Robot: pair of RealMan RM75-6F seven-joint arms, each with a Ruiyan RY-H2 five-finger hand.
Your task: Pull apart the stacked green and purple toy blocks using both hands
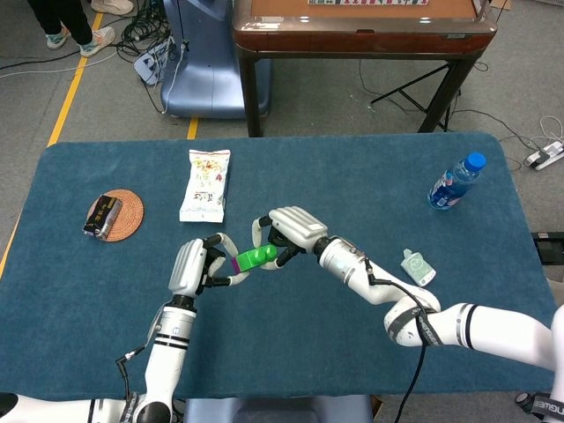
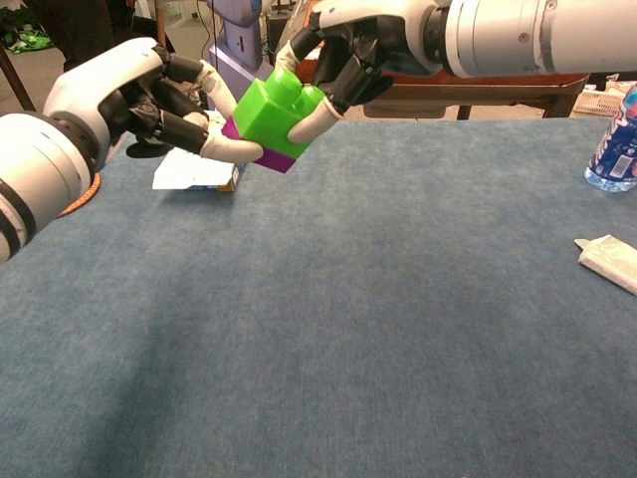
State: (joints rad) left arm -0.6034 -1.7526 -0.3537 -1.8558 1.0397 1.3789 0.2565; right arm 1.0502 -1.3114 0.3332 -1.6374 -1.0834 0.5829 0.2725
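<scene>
A green block sits stacked on a purple block, both held in the air above the blue table. My right hand grips the green block from above and from the right. My left hand reaches in from the left, and its fingers pinch the purple block's lower edge. The two blocks are still joined and tilted, with the left side raised.
A snack packet lies at the back left, near a round coaster with a dark packet on it. A water bottle lies at the far right, with a small sachet nearer the front.
</scene>
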